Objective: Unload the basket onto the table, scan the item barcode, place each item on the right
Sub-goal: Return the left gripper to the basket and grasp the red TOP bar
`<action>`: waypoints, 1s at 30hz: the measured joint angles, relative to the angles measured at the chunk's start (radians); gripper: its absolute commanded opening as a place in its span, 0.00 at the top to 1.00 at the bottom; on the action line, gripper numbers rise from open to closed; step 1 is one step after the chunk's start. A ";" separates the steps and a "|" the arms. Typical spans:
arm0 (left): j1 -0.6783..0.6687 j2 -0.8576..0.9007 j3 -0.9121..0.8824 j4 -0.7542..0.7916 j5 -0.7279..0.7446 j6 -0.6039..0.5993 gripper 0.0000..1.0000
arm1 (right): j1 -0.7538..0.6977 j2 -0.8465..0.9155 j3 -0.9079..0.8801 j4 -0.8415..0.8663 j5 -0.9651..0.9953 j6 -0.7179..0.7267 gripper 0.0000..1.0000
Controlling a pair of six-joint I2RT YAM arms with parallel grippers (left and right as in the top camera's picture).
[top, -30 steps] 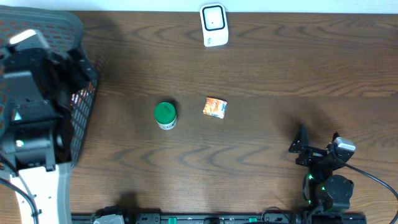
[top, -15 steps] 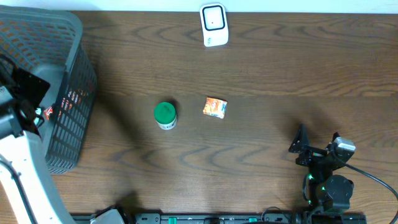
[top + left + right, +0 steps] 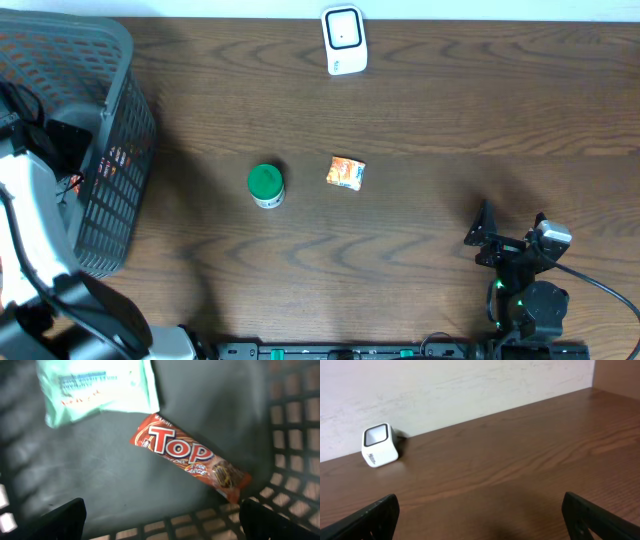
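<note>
Left wrist view: a glossy, long orange-red Top bar [image 3: 190,457] and a crinkly pale green packet [image 3: 97,390] lie on the dark floor of the grey mesh basket [image 3: 130,180], under the wide left pincer [image 3: 162,522]. The left arm [image 3: 30,230] has shifted, uncovering more mesh. The right pincer [image 3: 480,517], wide too, faces the boxy white scanner [image 3: 343,40] on the wood-grain desk [image 3: 450,110].

Even, moderate lighting; soft shadows on table [image 3: 450,120]; basket [image 3: 295,435] interior dim, slightly blurred.
</note>
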 measured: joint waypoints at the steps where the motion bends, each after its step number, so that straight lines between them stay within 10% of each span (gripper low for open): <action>1: 0.007 0.021 -0.001 0.004 0.008 -0.016 0.02 | 0.000 0.000 0.000 0.000 0.000 0.000 0.01; 30: 0.055 0.105 -0.166 0.264 0.127 -0.287 0.02 | 0.000 0.000 0.000 0.000 0.000 0.000 0.01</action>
